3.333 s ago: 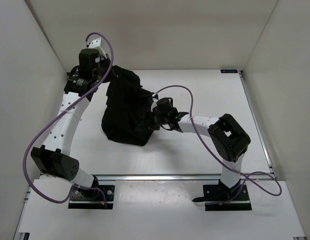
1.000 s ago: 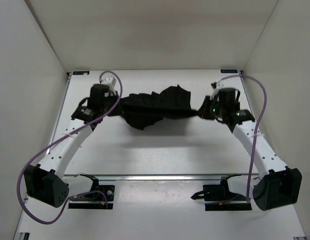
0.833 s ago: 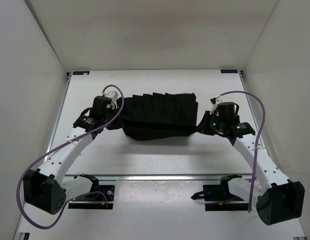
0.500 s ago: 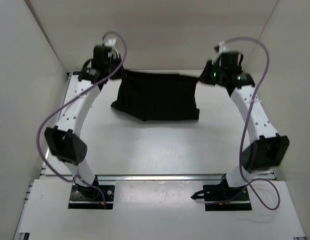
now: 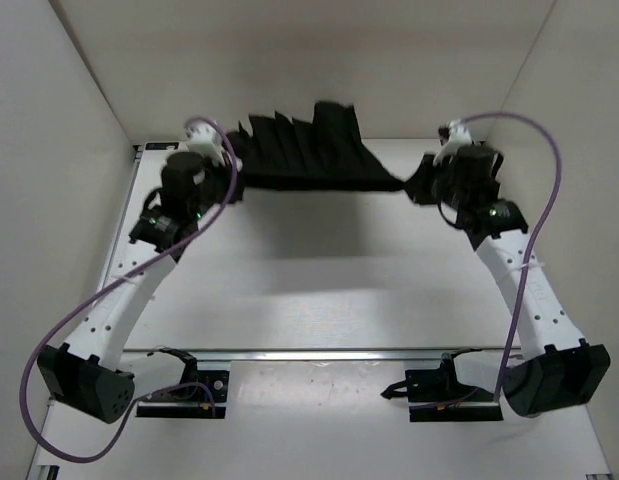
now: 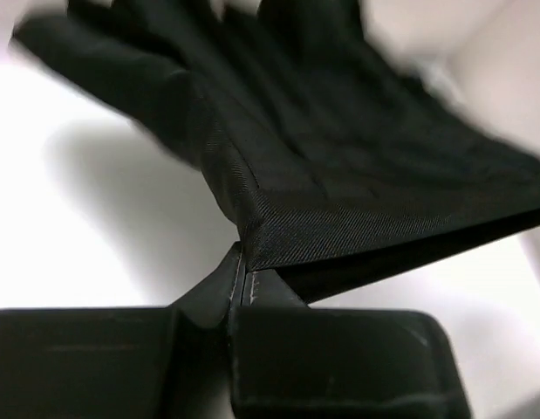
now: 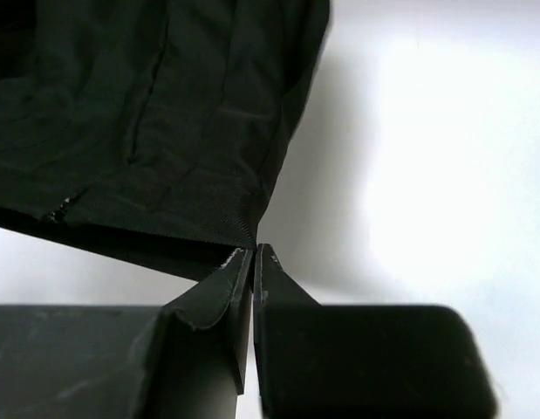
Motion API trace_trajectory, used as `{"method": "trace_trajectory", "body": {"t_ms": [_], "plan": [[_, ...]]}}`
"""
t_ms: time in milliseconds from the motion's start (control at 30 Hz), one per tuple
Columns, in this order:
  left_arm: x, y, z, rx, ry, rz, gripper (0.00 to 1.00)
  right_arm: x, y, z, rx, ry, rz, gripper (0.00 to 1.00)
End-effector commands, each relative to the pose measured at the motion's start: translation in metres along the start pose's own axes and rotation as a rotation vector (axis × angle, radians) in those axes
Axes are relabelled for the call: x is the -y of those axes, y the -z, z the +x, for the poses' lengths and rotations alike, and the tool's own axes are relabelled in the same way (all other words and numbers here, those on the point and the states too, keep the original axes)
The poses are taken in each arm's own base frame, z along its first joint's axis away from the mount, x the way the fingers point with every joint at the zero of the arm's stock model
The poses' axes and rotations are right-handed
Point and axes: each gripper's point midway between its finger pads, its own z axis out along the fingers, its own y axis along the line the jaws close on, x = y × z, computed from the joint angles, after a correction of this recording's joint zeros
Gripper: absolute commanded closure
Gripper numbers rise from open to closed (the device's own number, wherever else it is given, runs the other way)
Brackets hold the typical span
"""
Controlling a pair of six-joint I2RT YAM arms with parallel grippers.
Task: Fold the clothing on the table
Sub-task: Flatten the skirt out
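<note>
The left jaws and right jaws are each clenching a corner of the clothing (image 5: 311, 158). It is hanging stretched above the tabletop (image 5: 319, 295).

1. Left wrist view: the clothing (image 6: 339, 166) blurs out along its far top edge and runs off the right side.
2. How much cloth sits inside the left tool (image 6: 242, 278) is hidden, because the fingers press together over it.
3. Right wrist view: the fabric is cut off at the top and left, and the right tool (image 7: 254, 262) covers its pinched corner.
4. From above, both sets of fingertips are lost against the black cloth, probably tucked behind its corners.
5. The raised garment masks the worktop's (image 5: 319, 270) far edge.
</note>
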Motion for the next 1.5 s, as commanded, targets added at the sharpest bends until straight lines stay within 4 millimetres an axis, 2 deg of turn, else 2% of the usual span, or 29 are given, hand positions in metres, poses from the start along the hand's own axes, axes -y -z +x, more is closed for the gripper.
{"method": "trace_trajectory", "body": {"t_ms": [0, 33, 67, 100, 133, 200, 233, 300, 367, 500, 700, 767, 800, 833, 900, 933, 967, 1000, 1033, 1067, 1100, 1133, 1167, 1233, 1300, 1333, 1367, 1433, 1467], "plan": [[-0.053, 0.015, 0.102, -0.195, -0.017, -0.212, 1.00, 0.067, 0.013, 0.089, -0.143, -0.064, 0.241, 1.00], [-0.057, 0.025, 0.139, -0.281, -0.010, -0.217, 1.00, 0.070, 0.024, 0.126, -0.208, -0.090, 0.255, 1.00], [-0.059, 0.038, 0.149, -0.295, 0.018, -0.224, 1.00, 0.065, 0.036, 0.136, -0.206, -0.094, 0.248, 1.00], [-0.061, 0.053, 0.174, -0.342, 0.034, -0.219, 1.00, 0.064, 0.040, 0.170, -0.272, -0.124, 0.252, 0.99], [-0.063, 0.065, 0.202, -0.409, 0.068, -0.223, 1.00, 0.060, 0.053, 0.183, -0.282, -0.159, 0.255, 1.00], [-0.057, 0.095, 0.212, -0.405, 0.132, -0.205, 1.00, 0.048, 0.075, 0.232, -0.392, -0.217, 0.236, 1.00], [-0.055, 0.108, 0.229, -0.453, 0.158, -0.210, 1.00, 0.039, 0.084, 0.235, -0.383, -0.232, 0.206, 1.00], [-0.053, 0.133, 0.238, -0.478, 0.204, -0.213, 1.00, 0.017, 0.104, 0.263, -0.441, -0.305, 0.148, 0.99], [-0.055, 0.149, 0.251, -0.539, 0.224, -0.222, 1.00, 0.004, 0.115, 0.270, -0.449, -0.351, 0.115, 1.00], [-0.065, 0.147, 0.248, -0.552, 0.187, -0.237, 1.00, -0.003, 0.106, 0.266, -0.449, -0.355, 0.079, 1.00], [-0.055, 0.089, 0.224, -0.536, 0.123, -0.201, 1.00, 0.012, 0.054, 0.233, -0.410, -0.288, 0.058, 1.00], [-0.045, 0.055, 0.205, -0.501, 0.104, -0.162, 1.00, 0.025, 0.030, 0.198, -0.371, -0.250, 0.092, 0.99], [-0.039, 0.044, 0.188, -0.462, 0.108, -0.152, 1.00, 0.022, 0.023, 0.166, -0.317, -0.218, 0.067, 1.00], [-0.041, 0.028, 0.184, -0.458, 0.103, -0.159, 1.00, 0.036, 0.011, 0.161, -0.342, -0.237, 0.096, 1.00], [-0.037, -0.006, 0.142, -0.385, 0.113, -0.150, 1.00, 0.040, -0.003, 0.083, -0.204, -0.181, 0.095, 1.00], [-0.028, -0.017, 0.105, -0.301, 0.104, -0.113, 1.00, 0.040, -0.008, 0.043, -0.131, -0.127, 0.105, 0.99], [-0.028, -0.029, 0.095, -0.278, 0.080, -0.119, 1.00, 0.043, -0.015, 0.024, -0.102, -0.099, 0.120, 1.00], [-0.022, -0.038, 0.062, -0.209, 0.059, -0.118, 1.00, 0.039, -0.017, -0.018, -0.022, -0.058, 0.123, 1.00], [-0.016, -0.041, 0.014, -0.099, 0.023, -0.127, 1.00, 0.041, -0.017, -0.038, 0.013, -0.047, 0.125, 1.00], [-0.011, -0.043, -0.027, -0.009, -0.004, -0.137, 1.00, 0.039, -0.015, -0.076, 0.068, -0.033, 0.120, 1.00], [-0.009, -0.046, -0.038, 0.004, -0.031, -0.145, 1.00, 0.032, -0.012, -0.108, 0.111, -0.007, 0.101, 1.00], [-0.007, -0.038, -0.077, 0.091, -0.033, -0.151, 1.00, 0.019, 0.006, -0.144, 0.188, 0.035, 0.099, 1.00], [-0.006, -0.034, -0.090, 0.123, -0.043, -0.165, 1.00, 0.015, -0.001, -0.149, 0.191, 0.047, 0.100, 1.00], [0.003, -0.012, -0.121, 0.214, -0.036, -0.143, 1.00, 0.000, 0.011, -0.163, 0.244, 0.107, 0.125, 1.00], [0.003, -0.004, -0.114, 0.212, -0.048, -0.140, 1.00, -0.002, 0.025, -0.157, 0.270, 0.122, 0.147, 1.00], [0.000, 0.002, -0.100, 0.191, -0.042, -0.141, 1.00, 0.003, 0.027, -0.141, 0.260, 0.108, 0.136, 1.00], [-0.007, -0.009, -0.066, 0.120, -0.043, -0.150, 1.00, 0.005, 0.026, -0.130, 0.247, 0.085, 0.121, 1.00], [-0.012, 0.004, -0.033, 0.080, -0.014, -0.141, 1.00, 0.031, 0.028, -0.080, 0.169, 0.039, 0.153, 1.00], [-0.021, 0.001, 0.005, 0.005, -0.012, -0.152, 1.00, 0.042, 0.020, -0.043, 0.088, 0.025, 0.169, 1.00]]}}
